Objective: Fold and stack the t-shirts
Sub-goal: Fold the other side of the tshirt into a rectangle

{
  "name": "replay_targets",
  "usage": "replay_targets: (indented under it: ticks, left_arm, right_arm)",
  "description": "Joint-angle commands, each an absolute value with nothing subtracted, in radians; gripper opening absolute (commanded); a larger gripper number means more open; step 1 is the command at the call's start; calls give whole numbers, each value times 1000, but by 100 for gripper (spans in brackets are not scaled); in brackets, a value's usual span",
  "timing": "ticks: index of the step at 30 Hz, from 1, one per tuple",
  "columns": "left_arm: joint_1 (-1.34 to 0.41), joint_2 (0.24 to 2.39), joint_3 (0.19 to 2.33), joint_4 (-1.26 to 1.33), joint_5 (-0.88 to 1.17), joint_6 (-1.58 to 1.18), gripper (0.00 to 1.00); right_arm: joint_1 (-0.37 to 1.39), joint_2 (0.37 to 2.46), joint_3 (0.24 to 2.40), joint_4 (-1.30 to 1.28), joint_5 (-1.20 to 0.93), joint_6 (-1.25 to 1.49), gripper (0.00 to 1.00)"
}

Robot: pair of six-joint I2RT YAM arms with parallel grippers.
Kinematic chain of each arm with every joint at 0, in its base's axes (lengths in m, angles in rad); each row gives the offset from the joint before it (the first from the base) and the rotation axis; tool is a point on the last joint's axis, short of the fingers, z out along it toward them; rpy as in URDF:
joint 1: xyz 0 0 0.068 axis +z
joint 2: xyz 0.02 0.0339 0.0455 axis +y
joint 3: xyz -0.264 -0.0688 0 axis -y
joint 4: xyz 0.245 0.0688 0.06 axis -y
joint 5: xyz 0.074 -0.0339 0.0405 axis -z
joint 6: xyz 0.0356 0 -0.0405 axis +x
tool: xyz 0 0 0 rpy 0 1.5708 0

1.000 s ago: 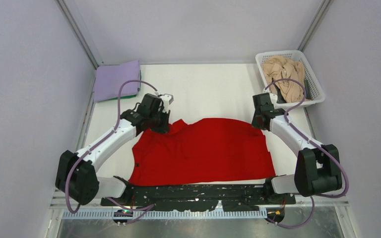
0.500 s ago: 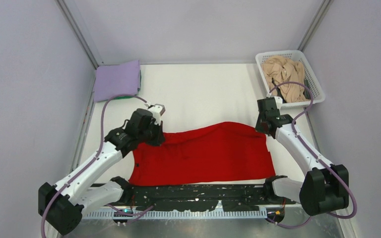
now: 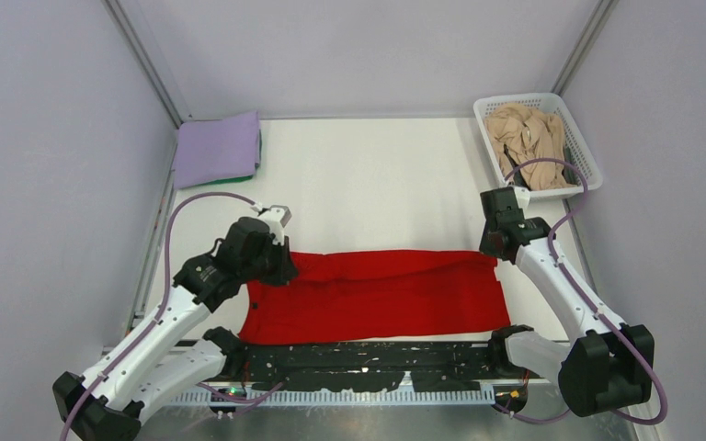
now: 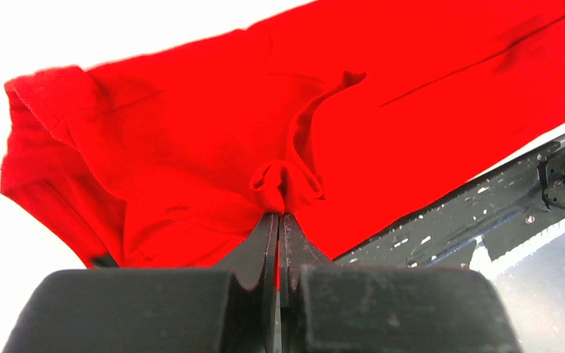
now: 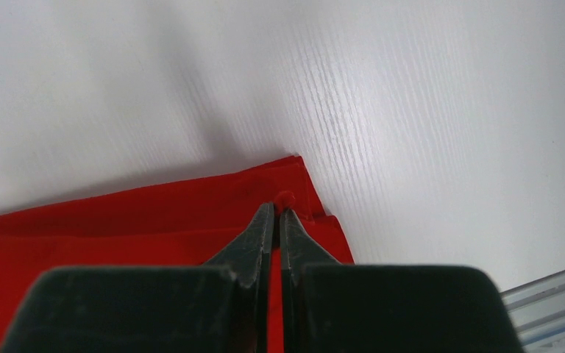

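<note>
Left hand (image 4: 278, 215) and right hand (image 5: 276, 207) pinch red t-shirt (image 3: 377, 296) on white table (image 3: 377, 184).

The flat t-shirt (image 3: 377, 296) lies across the near bench (image 3: 377, 175), left pincer (image 4: 279, 215) at its far-left corner, right pincer (image 5: 276, 207) at its far-right. Folded t-shirts (image 3: 216, 147) sit far left; the basket (image 3: 519, 98) far right holds a bunched t-shirt (image 3: 526, 138).

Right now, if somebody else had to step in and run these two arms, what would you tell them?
Left gripper: shut on the red t-shirt, left end.
Right gripper: shut on its right corner.
Done: lavender t-shirt folded at far left, atop a green t-shirt.
Red t-shirt: half-folded strip, near side.
Beige t-shirt: crumpled in the basket.
Left: finish red, stack it, then fold beige.
</note>
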State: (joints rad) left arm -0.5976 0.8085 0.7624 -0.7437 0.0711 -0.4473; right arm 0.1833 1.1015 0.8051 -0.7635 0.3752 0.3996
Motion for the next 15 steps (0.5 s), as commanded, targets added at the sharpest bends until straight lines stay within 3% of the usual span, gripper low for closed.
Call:
replay_targets:
  ticks: [1, 15]
  left_arm:
    - [-607, 773, 750, -803, 92, -511, 0]
    - [-611, 739, 642, -814, 124, -586, 0]
  right_arm:
    - [184, 1090, 797, -787, 392, 419, 6]
    - [186, 1149, 772, -783, 417, 448, 14]
